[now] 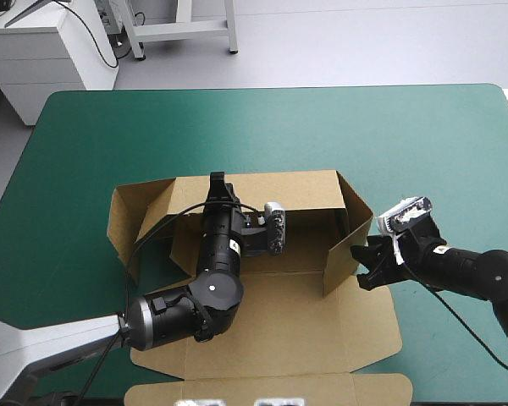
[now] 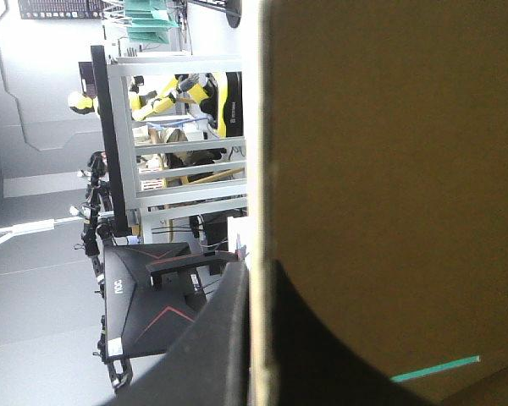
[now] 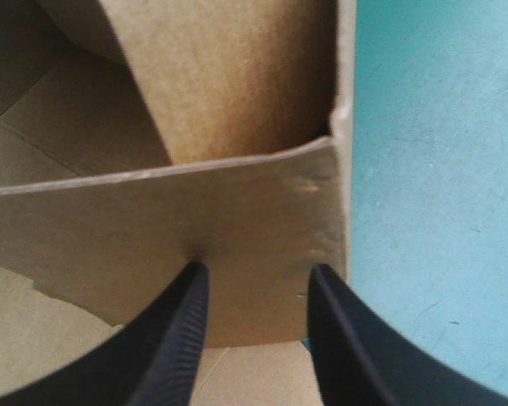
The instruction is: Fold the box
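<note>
Brown cut-board box sits mid-table on the teal-green cover, walls partly raised, nothing seen inside. Left claw clamps the 12 o'clock wall's top edge. Right claw, fingers parted, meets the 3 o'clock corner flap. Judged step: tucking walls. Next move calls for swinging that flap inward.

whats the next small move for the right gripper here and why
Probably ease the right gripper forward to push the raised side flap inward. Its fingers stand open at the flap's face, gripping nothing, while the left gripper is shut on the back wall of the box, holding it upright.
</note>
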You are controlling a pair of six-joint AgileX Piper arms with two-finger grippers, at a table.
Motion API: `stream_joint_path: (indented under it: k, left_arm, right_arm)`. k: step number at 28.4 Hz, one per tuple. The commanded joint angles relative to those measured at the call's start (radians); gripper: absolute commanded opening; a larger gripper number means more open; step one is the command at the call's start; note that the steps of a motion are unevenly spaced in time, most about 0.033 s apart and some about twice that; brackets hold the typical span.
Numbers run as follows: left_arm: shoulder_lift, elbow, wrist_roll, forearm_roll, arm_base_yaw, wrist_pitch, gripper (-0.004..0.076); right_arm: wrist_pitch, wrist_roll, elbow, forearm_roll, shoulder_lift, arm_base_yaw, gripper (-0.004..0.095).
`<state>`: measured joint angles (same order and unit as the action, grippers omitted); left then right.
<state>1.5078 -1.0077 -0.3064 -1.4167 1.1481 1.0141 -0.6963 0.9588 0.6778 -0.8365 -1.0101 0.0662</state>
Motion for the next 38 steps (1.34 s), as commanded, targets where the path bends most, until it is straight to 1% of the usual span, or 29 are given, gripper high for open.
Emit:
stream_joint_path:
  k: [1, 3, 6, 8, 10, 12, 15, 19, 22, 24, 27, 32, 34, 36, 38]
  left_arm:
    - [-0.040, -0.024, -0.014, -0.055, 0.007, 0.035, -0.0008]
    - [-0.040, -0.024, -0.014, -0.057, 0.007, 0.035, -0.0008]
    - [-0.040, -0.024, -0.012, -0.057, 0.007, 0.035, -0.0008]
    - [-0.040, -0.024, -0.012, -0.057, 0.007, 0.035, -0.0008]
    - [-0.040, -0.024, -0.006, -0.057, 0.007, 0.035, -0.0008]
    - [-0.040, -0.024, -0.006, -0.067, 0.007, 0.035, -0.0008]
    - [-0.040, -0.024, -0.006, -0.094, 0.007, 0.035, -0.0008]
    - [-0.040, -0.024, -0.006, -0.142, 0.007, 0.035, -0.0008]
    - [-0.040, -0.024, -0.006, -0.164, 0.007, 0.035, -0.0008]
    - [-0.040, -0.024, -0.006, -0.166, 0.007, 0.035, -0.0008]
    - [-0.040, -0.024, -0.006, -0.166, 0.007, 0.031, -0.0008]
    - [-0.040, -0.024, -0.006, -0.166, 0.007, 0.019, -0.0008]
    - [-0.040, -0.024, -0.006, -0.166, 0.007, 0.004, -0.0008]
    - [-0.040, -0.024, -0.006, -0.166, 0.007, -0.009, -0.0008]
    - [-0.040, -0.024, -0.006, -0.166, 0.007, -0.009, -0.0008]
  right_arm:
    - [0.016, 0.046, 0.025, -0.037, 0.017, 0.002, 0.0620]
    - [0.039, 0.102, 0.025, -0.035, 0.017, 0.002, 0.0658]
    - [0.132, 0.178, 0.025, -0.035, 0.017, 0.002, 0.0657]
    - [0.168, 0.203, 0.025, -0.035, 0.012, 0.002, 0.0657]
    - [0.160, 0.211, 0.025, -0.035, 0.001, 0.002, 0.0657]
    - [0.128, 0.226, 0.025, -0.047, -0.023, 0.002, 0.0657]
    - [0.121, 0.274, 0.024, -0.131, -0.058, 0.002, 0.0657]
    - [0.068, 0.389, 0.023, -0.311, -0.094, 0.002, 0.0657]
    - [0.029, 0.428, 0.022, -0.377, -0.100, 0.002, 0.0657]
    - [0.007, 0.440, 0.022, -0.381, -0.100, 0.002, 0.0657]
    - [0.012, 0.447, 0.017, -0.381, -0.101, 0.002, 0.0657]
    - [0.020, 0.472, -0.010, -0.446, -0.112, 0.002, 0.0657]
    - [0.067, 0.486, -0.019, -0.453, -0.112, 0.022, 0.0647]
    - [0.161, 0.488, -0.019, -0.452, -0.112, 0.100, 0.0647]
    - [0.281, 0.464, -0.019, -0.438, -0.112, 0.165, 0.0647]
